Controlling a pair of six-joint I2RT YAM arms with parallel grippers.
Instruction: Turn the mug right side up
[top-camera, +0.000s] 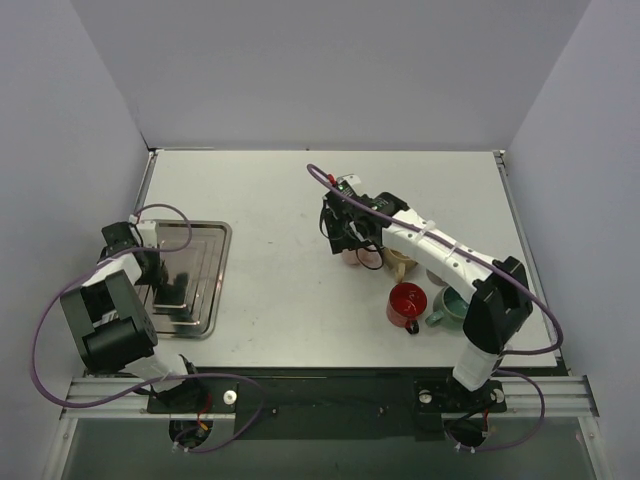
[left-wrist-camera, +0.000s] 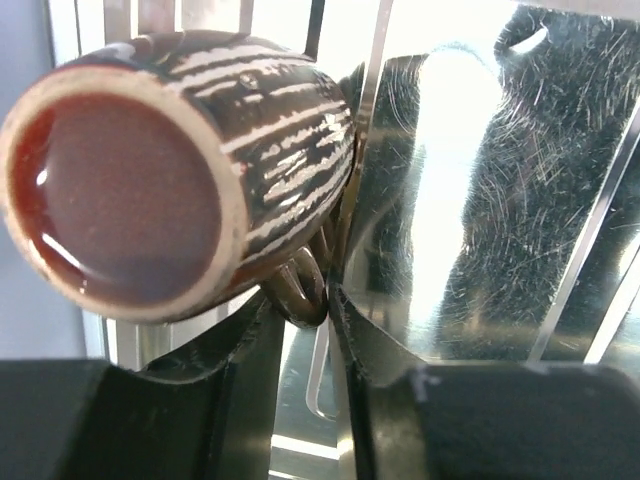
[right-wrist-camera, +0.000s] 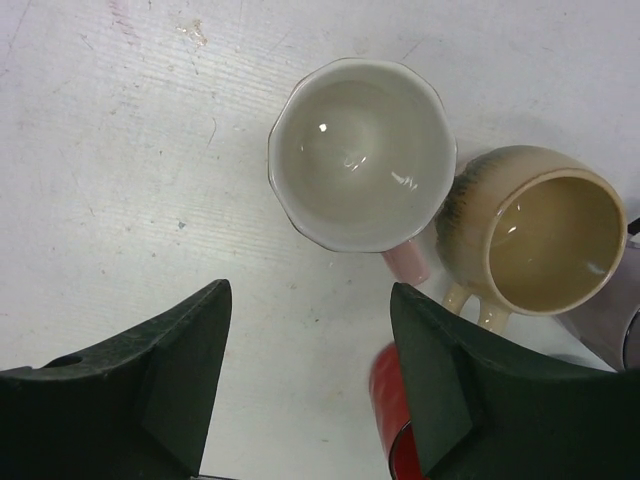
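Left wrist view: left gripper (left-wrist-camera: 303, 315) narrow, its fingers pinching the handle of the brown striped mug (left-wrist-camera: 200, 170).
Mug: upside down, one round end toward the camera, over the metal tray (left-wrist-camera: 480, 200) at the table's left.
Left arm: folded low, wrist over the tray.
Right arm: stretched far and leftward toward the table's middle.
Right gripper (right-wrist-camera: 308, 310): wide, holding nothing, above the table.
Right wrist view only: white cup (right-wrist-camera: 360, 150) and tan mug (right-wrist-camera: 545, 245) upright, just beside each other; red mug (right-wrist-camera: 385, 400) nearer.
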